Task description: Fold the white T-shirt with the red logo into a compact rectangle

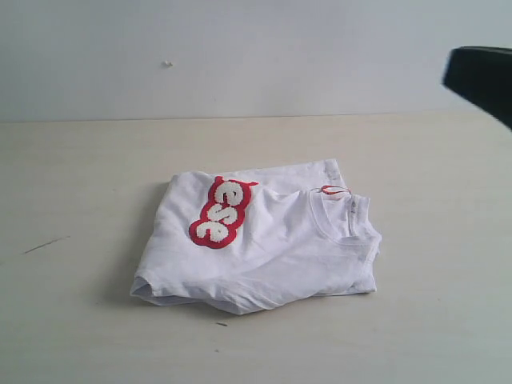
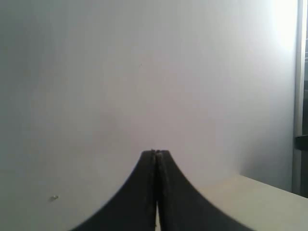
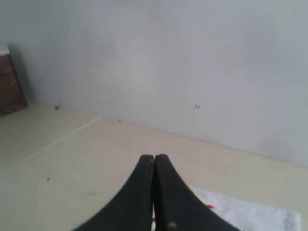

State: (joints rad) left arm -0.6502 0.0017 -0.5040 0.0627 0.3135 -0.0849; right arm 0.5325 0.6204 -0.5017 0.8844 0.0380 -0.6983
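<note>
Two grippers hang shut and empty above the table (image 1: 80, 320): the left gripper (image 2: 155, 153) and right gripper (image 3: 154, 158), jaws pressed together. One folded white T-shirt (image 1: 264, 248) lies below and just past the right jaws, its single red logo (image 1: 220, 212) face up. The left jaws point at the wall (image 2: 144, 72).

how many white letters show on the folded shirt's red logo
3, in a row along the red-outlined fuzzy logo on the folded white cotton T-shirt: far end, middle, near end. More may be hidden.
</note>
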